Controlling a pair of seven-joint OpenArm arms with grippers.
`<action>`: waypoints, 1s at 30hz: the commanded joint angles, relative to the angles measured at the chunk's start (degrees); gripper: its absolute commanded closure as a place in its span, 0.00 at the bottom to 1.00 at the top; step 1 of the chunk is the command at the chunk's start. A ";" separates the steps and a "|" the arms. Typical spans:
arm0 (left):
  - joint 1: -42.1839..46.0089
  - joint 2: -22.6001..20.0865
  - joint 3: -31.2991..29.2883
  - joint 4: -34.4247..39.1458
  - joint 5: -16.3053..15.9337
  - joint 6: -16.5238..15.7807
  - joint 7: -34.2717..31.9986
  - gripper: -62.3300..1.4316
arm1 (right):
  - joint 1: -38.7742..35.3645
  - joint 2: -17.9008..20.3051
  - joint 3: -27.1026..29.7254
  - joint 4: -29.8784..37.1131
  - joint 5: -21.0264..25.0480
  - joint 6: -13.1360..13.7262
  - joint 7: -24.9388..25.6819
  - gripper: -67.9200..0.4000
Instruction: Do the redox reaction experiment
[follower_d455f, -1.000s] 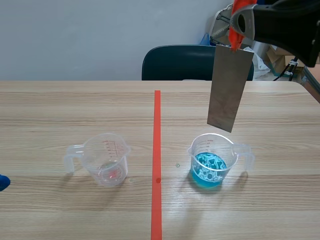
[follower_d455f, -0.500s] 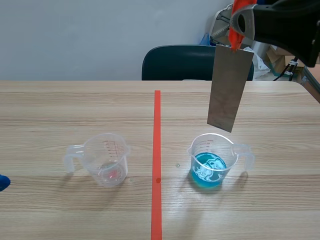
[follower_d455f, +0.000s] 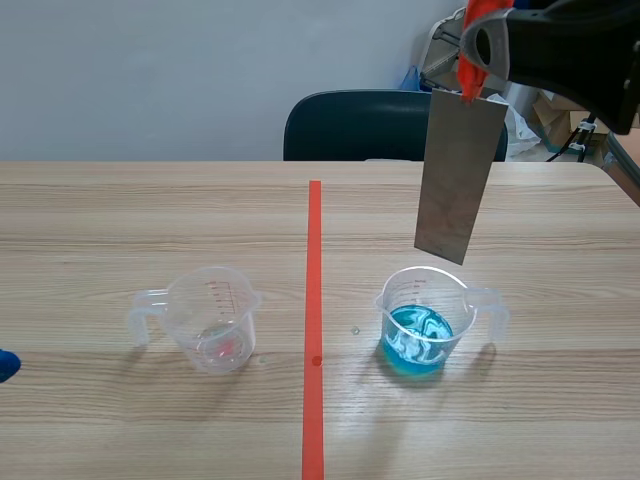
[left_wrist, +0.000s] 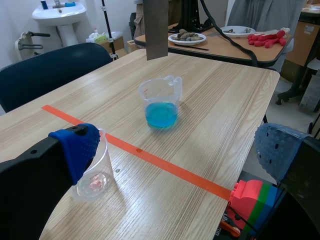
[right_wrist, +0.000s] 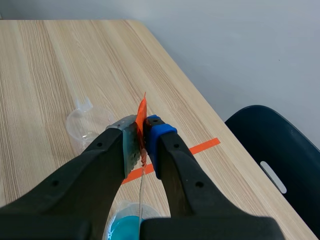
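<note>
Fingers of the right gripper pinch the orange tab on the top edge of a metal sheet — it hangs just above the cup of blue liquid, clear of the liquid. The sheet looks thin, stiff, light and smooth, so it may swing or slip; the top edge is the sensible hold. It is dull grey, flat, rectangular and slightly tilted. The left gripper stands wide open beside the empty cup — holding nothing.
</note>
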 joint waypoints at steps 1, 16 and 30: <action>-0.17 0.46 0.13 1.01 -0.37 -0.07 -0.76 0.00 | 0.66 0.70 0.15 0.26 0.48 0.39 0.81 0.98; -0.20 0.44 0.13 1.01 -0.37 -0.04 -0.79 0.48 | 0.66 0.70 0.15 0.26 0.48 0.39 0.81 0.98; -16.70 -3.34 7.63 2.95 -2.82 0.98 10.12 0.96 | 0.68 0.70 0.15 0.26 0.48 0.39 0.83 0.98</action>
